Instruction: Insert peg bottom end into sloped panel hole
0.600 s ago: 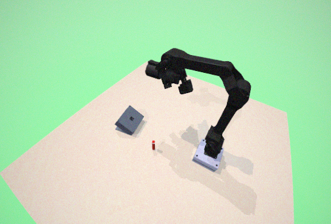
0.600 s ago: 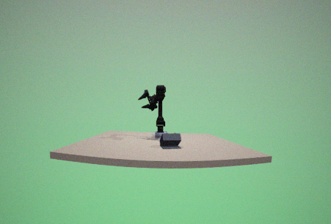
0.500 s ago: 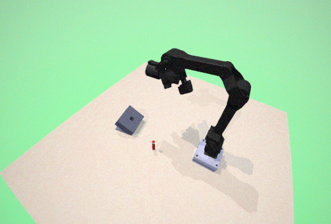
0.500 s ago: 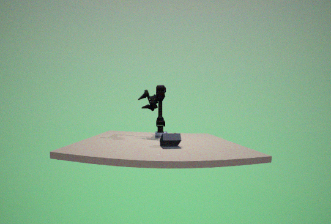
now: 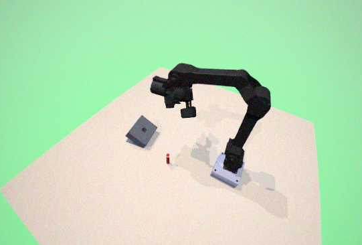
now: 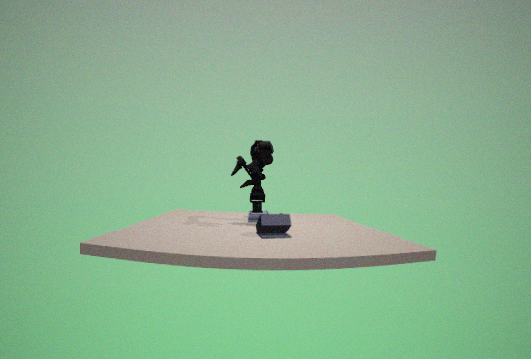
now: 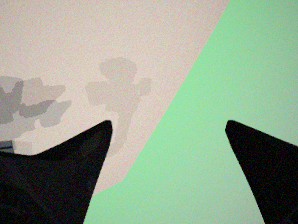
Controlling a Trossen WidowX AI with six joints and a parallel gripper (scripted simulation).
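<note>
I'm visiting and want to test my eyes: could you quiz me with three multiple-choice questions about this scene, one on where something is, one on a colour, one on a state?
1. Where does the peg stand?
A. In the panel's hole
B. On the table, between panel and robot base
C. Between the tool's fingers

2. What colour is the peg?
A. Red
B. Blue
C. Yellow

3. How is the tool now?
A. Shut on the peg
B. Shut on nothing
C. Open, holding nothing

Answers:
1 B: the top view shows it upright on the table, apart from the sloped panel.
2 A: it shows red against the pale table.
3 C: the wrist view shows the fingers wide apart with nothing between them.
</note>
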